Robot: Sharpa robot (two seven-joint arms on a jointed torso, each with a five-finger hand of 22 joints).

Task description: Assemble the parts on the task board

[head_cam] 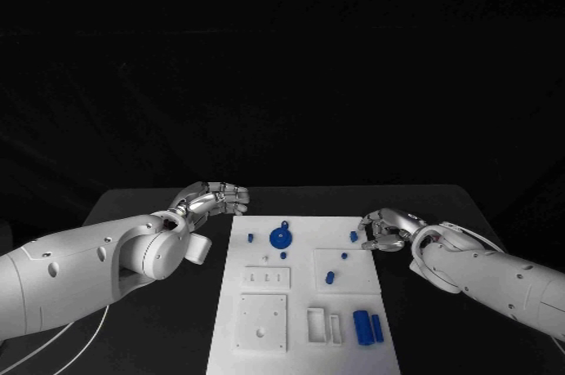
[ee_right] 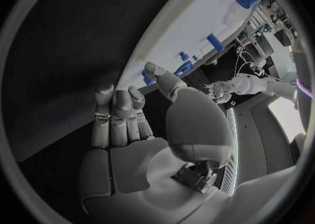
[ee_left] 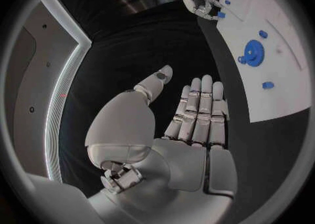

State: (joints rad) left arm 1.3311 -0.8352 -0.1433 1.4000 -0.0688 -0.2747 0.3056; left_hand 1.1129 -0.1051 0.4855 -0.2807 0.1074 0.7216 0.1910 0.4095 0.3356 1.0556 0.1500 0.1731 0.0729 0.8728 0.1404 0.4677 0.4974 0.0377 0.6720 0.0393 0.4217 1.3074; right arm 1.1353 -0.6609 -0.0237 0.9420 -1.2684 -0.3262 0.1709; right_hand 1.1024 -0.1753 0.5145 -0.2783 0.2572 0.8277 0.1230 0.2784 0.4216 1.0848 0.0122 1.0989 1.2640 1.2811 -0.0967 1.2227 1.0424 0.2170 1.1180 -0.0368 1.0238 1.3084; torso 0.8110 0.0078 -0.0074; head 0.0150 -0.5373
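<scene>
The white task board (head_cam: 300,310) lies along the middle of the table. A round blue disc (head_cam: 280,236) stands near its far end, with a small blue part (head_cam: 250,238) to its left. More small blue parts (head_cam: 331,275) sit toward the right edge, and two blue cylinders (head_cam: 370,327) lie at the near right. My left hand (head_cam: 212,200) hovers off the board's far left corner; its fingers are straight and hold nothing (ee_left: 190,124). My right hand (head_cam: 383,229) is at the board's right edge, fingertips close to a small blue part (head_cam: 353,236), with nothing in its grasp (ee_right: 131,129).
White blocks with holes (head_cam: 261,319) and a slotted white holder (head_cam: 320,324) are fixed on the board's near half. Black table (head_cam: 153,334) lies to either side of the board. A thin white cable (head_cam: 71,342) runs under my left arm.
</scene>
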